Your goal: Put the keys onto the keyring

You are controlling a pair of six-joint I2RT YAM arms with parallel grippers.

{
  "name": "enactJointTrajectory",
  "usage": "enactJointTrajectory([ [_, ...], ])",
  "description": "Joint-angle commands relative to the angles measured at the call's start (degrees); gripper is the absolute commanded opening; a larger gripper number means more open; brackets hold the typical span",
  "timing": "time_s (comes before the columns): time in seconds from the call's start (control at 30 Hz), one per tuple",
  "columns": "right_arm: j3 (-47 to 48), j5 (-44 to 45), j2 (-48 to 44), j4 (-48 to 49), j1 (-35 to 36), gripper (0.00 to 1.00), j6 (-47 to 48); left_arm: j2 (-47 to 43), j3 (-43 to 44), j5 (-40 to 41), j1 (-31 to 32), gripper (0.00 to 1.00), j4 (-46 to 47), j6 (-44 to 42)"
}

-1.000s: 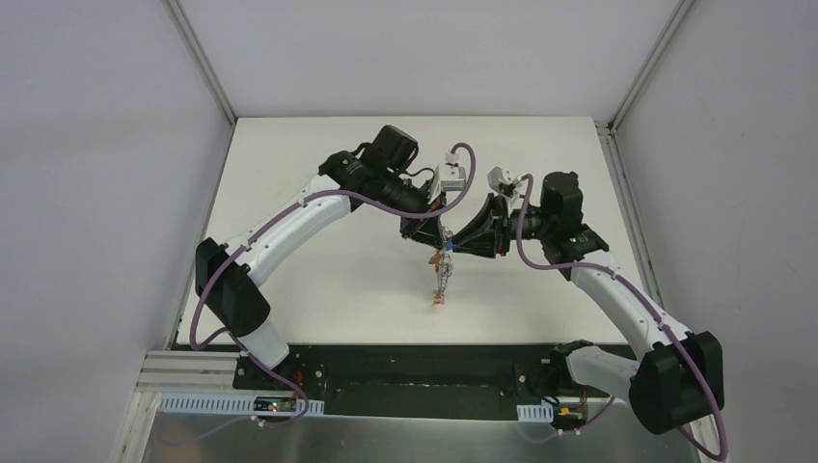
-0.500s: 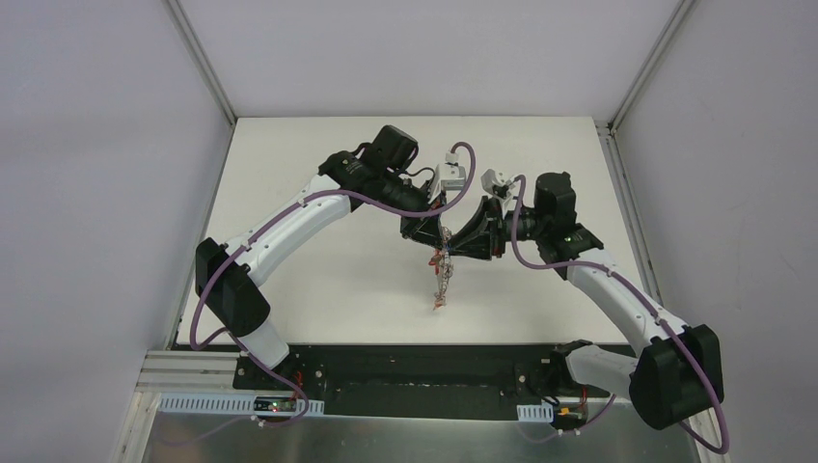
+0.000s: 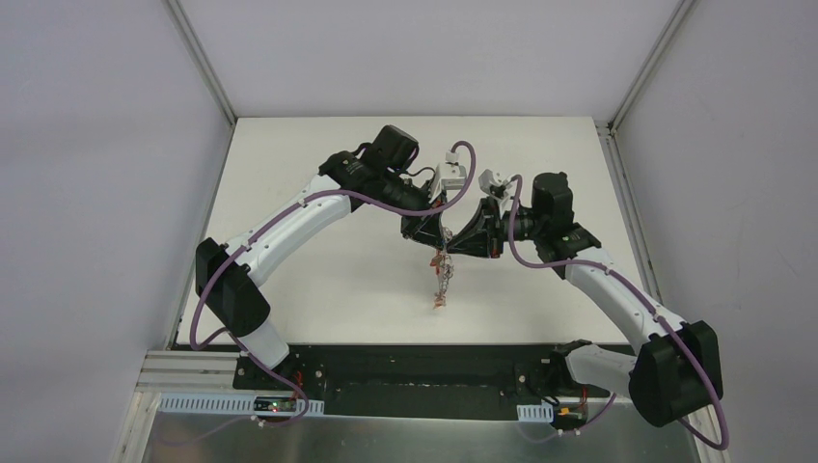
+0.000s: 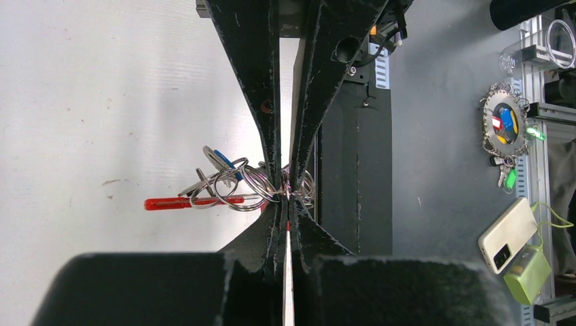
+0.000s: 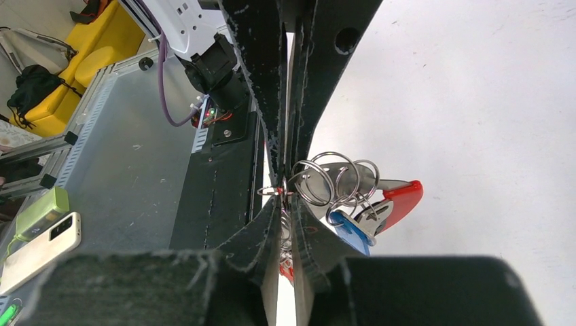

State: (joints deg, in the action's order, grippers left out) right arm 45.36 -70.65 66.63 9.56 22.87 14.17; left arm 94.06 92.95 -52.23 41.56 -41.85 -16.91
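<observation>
Top view: the two arms meet tip to tip over the middle of the white table [image 3: 318, 289], just above centre of the frame. The keyring [image 3: 442, 275] hangs from that meeting point as a thin chain of rings and tags, trailing toward the bottom of the frame; we cannot tell whether its lowest tag touches the table. Left wrist view: the left gripper [image 4: 285, 210] comes up from the bottom edge with its fingers pressed together, clamped on a ring wire at the very tips. The grey rings fan out to the left of the tips, with a red piece [image 4: 183, 202] lying level at frame left and a blue tag [image 4: 221, 157] above it. Right wrist view: the right gripper [image 5: 286, 204] also comes up from the bottom edge, fingers a narrow slit apart and tips at the same ring wire. We cannot tell whether it grips. There the rings spread to the right of the tips, red piece outermost.
</observation>
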Motion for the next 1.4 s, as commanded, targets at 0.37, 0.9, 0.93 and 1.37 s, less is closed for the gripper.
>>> enactJointTrajectory([
  [0.37,2.52,0.63,0.35,2.95,0.69,0.0,-1.49,0.0,2.51,-1.64,0.02,0.0,0.99,-0.76],
  [0.9,-0.96,-4.85,-2.43,16.87,-2.05,0.0,-11.25,-7.93,-7.25,-9.29,-4.64,0.39,12.25,-2.45],
  [0.93,-1.31,-5.11,-2.32,18.49,-2.18,0.0,-12.56,-8.1,-8.52,-9.91,-4.72,0.39,13.69,-2.18],
  [1.37,-3.8,-4.98,-1.24,31.26,-2.84,0.0,-23.4,-8.04,-15.59,-13.31,-4.66,0.37,29.38,4.7],
])
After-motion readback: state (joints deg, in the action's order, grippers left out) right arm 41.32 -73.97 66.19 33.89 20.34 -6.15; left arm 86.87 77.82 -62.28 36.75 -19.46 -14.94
